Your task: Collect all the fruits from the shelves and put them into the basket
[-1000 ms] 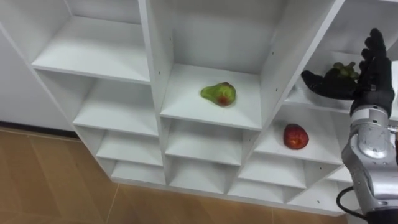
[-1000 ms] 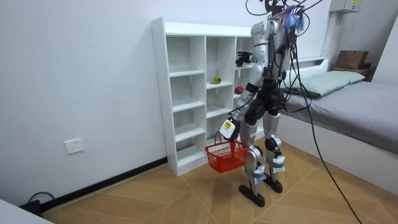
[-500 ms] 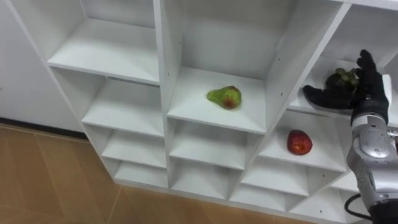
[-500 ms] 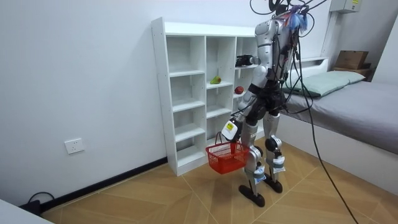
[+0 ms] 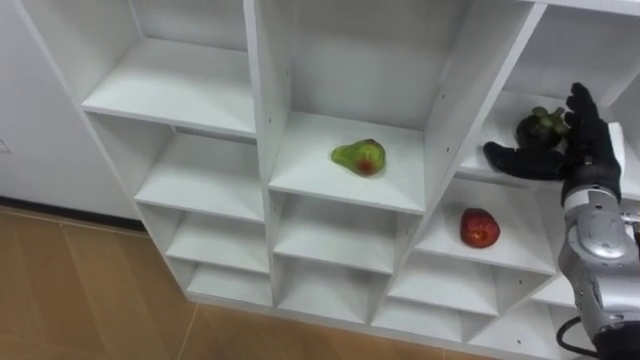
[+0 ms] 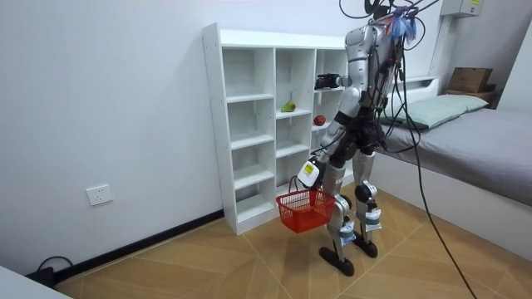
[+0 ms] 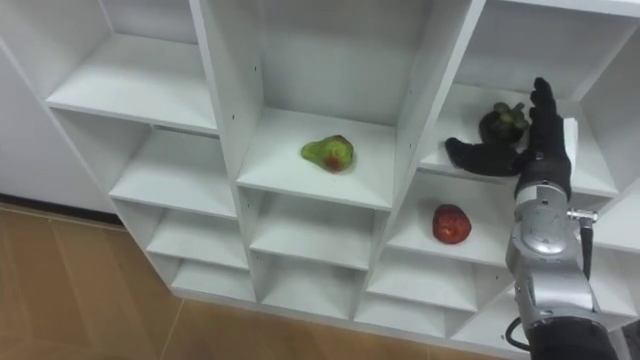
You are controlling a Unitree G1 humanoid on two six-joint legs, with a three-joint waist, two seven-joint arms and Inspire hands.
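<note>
Within the last second the right hand (image 5: 588, 150) had pushed further into the closet's (image 5: 256, 100) upper right compartment and dropped lower, closing in on the dark fruit (image 5: 538, 126). Part of the apparent shift was the camera's own. The hand was spread, its fingers straight just right of the fruit and its thumb reaching left along the shelf's front edge. Whether it touched the fruit I could not tell. So nothing looked gripped yet; the closing of the hand round the fruit seemed the step in hand.

The dark fruit was small, round and near-black with a greenish cap, around the middle of its shelf. A red apple (image 5: 478, 227) lay mid-shelf one level below, and a green pear (image 5: 359, 156) with a red blush lay on the centre column's shelf. A red basket (image 6: 303, 209) hung at the left hand (image 6: 311, 176); its grip could not be told.
</note>
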